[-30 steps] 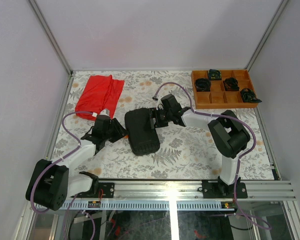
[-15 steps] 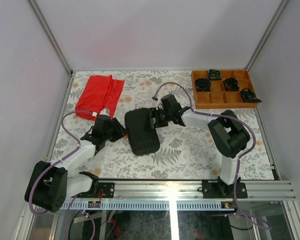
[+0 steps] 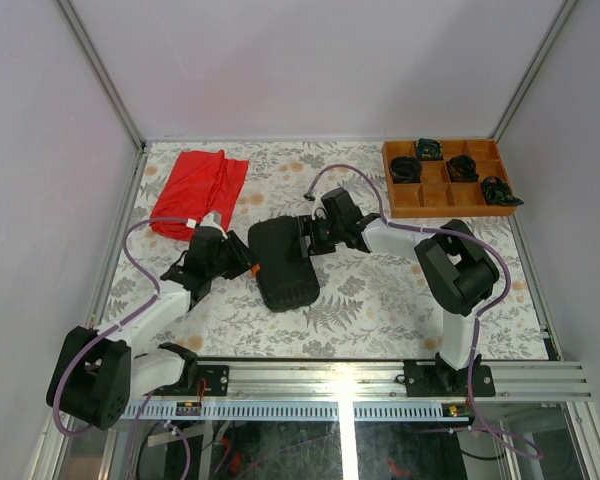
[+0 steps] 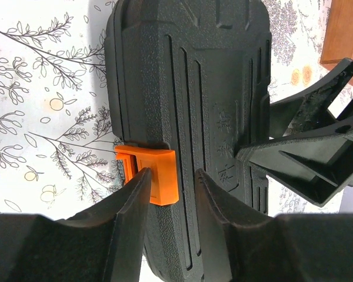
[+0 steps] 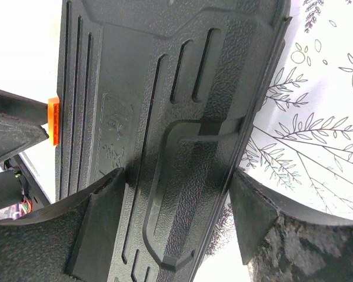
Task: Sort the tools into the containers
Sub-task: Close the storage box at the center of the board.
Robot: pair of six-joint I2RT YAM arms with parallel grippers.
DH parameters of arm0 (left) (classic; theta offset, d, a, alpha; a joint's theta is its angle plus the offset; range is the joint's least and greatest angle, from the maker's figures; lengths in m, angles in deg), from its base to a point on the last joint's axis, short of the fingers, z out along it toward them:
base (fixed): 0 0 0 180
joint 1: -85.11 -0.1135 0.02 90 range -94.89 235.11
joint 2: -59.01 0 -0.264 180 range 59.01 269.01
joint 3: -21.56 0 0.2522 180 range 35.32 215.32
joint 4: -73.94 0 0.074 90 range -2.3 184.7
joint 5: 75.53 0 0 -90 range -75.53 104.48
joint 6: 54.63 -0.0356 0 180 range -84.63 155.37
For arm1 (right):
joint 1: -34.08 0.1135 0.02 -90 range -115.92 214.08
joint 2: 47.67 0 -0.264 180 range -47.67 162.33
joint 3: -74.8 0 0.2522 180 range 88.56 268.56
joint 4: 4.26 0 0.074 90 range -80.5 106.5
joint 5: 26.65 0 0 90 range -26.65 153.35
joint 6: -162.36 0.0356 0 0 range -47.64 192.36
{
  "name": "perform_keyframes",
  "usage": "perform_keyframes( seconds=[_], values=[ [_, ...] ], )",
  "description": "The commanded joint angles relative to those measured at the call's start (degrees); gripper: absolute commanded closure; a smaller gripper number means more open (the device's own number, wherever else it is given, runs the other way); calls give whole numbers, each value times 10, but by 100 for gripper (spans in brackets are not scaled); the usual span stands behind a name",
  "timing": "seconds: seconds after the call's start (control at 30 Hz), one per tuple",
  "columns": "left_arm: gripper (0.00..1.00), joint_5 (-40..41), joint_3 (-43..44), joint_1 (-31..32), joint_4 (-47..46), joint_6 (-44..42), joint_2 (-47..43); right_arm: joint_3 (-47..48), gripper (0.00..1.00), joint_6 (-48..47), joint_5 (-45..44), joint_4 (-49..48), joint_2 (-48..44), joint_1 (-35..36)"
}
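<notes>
The black rectangular plastic tool case (image 3: 285, 268) is lying closed mid-frame on the desk (image 3: 380, 300). The right fingers (image 5: 103, 217) are clamping it wide; the left fingers (image 4: 129, 205) are bracketing its orange latch (image 4: 159, 170), contact unclear.

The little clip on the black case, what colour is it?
Orange. The latch on the case shows best in the left wrist view.

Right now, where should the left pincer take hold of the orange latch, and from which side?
Pinch the latch across its width, one finger on each side face, coming from the case's left edge. The latch is a small tab that stands out from that edge, and the left pincer faces it, jaws apart.
</notes>
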Motion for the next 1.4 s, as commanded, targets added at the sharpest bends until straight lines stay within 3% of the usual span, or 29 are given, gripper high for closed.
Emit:
perform_keyframes(
  seconds=[0.0,0.33,0.67,1.37],
  values=[
    [67,-30,11,10,-54,13,15,-28,62,-51,-28,85,55,21],
    [80,-6,-5,11,-47,14,37,-29,62,-53,-28,87,55,21],
    [86,8,-23,11,-29,16,17,-27,62,-51,-25,85,60,21],
    [93,-15,-51,11,-80,26,80,-27,62,-50,-26,87,60,21]
  ],
)
